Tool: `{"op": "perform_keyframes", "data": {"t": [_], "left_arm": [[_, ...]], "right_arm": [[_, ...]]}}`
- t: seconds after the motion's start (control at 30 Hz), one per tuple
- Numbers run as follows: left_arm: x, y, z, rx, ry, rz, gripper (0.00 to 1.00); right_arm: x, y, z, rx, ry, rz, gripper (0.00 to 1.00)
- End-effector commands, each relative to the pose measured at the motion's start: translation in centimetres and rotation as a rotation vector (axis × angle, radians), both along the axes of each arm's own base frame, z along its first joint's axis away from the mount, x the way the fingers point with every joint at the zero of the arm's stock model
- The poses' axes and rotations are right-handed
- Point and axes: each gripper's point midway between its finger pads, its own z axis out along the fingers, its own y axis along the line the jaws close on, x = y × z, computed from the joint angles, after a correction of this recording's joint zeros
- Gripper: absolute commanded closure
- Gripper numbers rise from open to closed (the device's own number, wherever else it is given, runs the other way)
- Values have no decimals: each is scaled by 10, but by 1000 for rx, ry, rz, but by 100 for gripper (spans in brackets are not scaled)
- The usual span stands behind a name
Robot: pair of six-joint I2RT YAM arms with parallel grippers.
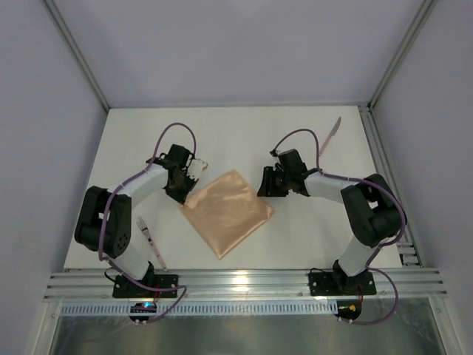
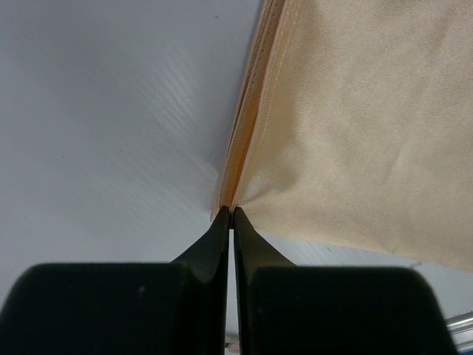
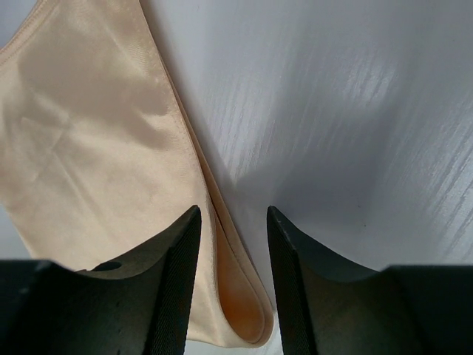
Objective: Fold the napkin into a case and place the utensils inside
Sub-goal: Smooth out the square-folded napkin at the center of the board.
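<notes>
Seemingly, left gripper (image 2: 230, 213) pinches napkin (image 1: 226, 210) corner (right gripper (image 3: 233, 216) straddles edge).

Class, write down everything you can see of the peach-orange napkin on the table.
The napkin is a plain, slightly shiny peach-orange cloth with stitched hems. It is folded into doubled layers and lies flat, turned like a diamond, on the white table. The left gripper is shut on its left corner, where the cloth puckers. The right gripper stands open astride the rounded fold at its right corner.
</notes>
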Motion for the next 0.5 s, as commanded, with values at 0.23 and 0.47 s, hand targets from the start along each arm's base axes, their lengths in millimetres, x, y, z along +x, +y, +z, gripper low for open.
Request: {"op": "perform_keyframes", "data": {"t": [0.23, 0.47], "left_arm": [[-4, -1, 28, -19, -15, -39, 100], [-19, 6, 19, 12, 50, -63, 100]], "right_arm": [[18, 13, 8, 59, -48, 26, 55], [11, 15, -6, 67, 9, 32, 56]]}}
